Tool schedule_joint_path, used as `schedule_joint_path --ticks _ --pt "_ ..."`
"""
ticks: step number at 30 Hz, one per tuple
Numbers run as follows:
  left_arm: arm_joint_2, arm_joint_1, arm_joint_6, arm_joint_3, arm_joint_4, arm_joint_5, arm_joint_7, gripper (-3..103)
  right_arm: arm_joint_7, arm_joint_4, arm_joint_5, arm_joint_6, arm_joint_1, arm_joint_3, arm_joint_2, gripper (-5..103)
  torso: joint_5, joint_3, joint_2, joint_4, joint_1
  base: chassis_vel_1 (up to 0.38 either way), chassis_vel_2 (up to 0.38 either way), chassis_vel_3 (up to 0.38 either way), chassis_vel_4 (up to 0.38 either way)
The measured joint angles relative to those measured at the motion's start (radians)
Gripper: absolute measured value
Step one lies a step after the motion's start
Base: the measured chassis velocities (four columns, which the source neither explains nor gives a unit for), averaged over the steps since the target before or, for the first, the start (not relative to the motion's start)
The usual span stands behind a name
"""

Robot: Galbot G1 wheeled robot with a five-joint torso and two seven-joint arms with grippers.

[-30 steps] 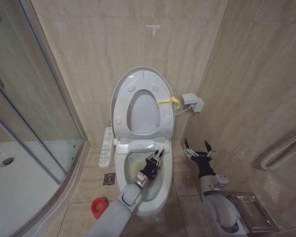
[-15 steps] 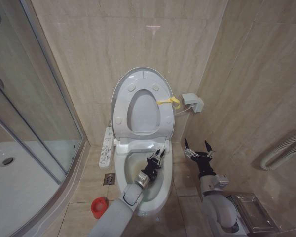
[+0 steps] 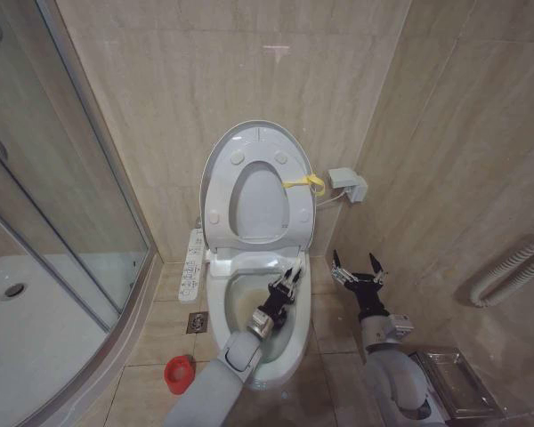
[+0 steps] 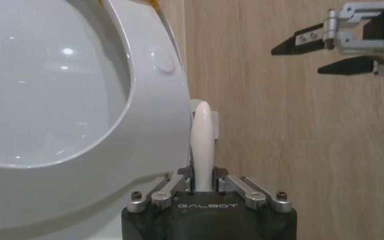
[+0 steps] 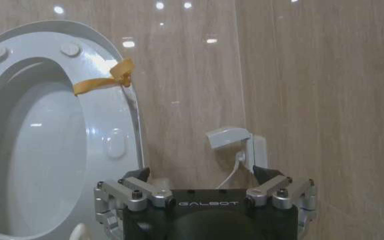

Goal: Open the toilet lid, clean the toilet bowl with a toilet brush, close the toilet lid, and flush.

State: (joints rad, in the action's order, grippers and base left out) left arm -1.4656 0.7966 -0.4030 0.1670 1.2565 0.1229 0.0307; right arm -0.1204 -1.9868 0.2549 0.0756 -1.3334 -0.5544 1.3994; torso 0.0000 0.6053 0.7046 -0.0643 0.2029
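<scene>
The left gripper [image 3: 290,277] is over the toilet bowl [image 3: 289,342], near its back right rim, and its 2 fingers are closed on the white handle of the toilet brush [image 4: 203,145], which sticks out ahead of the gripper toward the raised seat. Behind and above this gripper, the toilet lid [image 3: 215,156] stands open against the wall, with a yellow strap [image 3: 304,183] on its right edge. The right gripper [image 3: 357,269] hovers to the right of the bowl, its fingers spread wide and empty.
</scene>
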Motion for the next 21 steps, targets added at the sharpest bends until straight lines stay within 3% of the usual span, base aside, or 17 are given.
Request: schedule_joint_path --ticks 6,11,17,21 --pt "-0.013 -0.004 -0.015 -0.004 -0.070 -0.028 0.001 18 0.000 0.000 0.000 0.000 0.000 0.000 0.000 100 0.0001 0.000 0.000 0.0004 0.000 0.000 0.000 0.000 0.000" --pt "-0.012 -0.008 -0.007 0.002 -0.020 -0.014 0.001 18 0.000 0.000 0.000 0.000 0.000 0.000 0.000 100 0.0000 0.000 0.000 0.0001 0.000 0.000 0.000 0.000 0.000" --pt "-0.021 -0.010 -0.010 0.007 -0.079 -0.020 0.001 18 0.000 0.000 0.000 0.000 0.000 0.000 0.000 100 0.0000 0.000 0.000 0.0004 0.000 0.000 0.000 0.000 0.000" --pt "-0.019 -0.018 -0.008 0.006 -0.059 -0.019 0.001 18 0.000 0.000 0.000 0.000 0.000 0.000 0.000 100 0.0000 0.000 0.000 0.0003 0.000 0.000 0.000 0.000 0.000"
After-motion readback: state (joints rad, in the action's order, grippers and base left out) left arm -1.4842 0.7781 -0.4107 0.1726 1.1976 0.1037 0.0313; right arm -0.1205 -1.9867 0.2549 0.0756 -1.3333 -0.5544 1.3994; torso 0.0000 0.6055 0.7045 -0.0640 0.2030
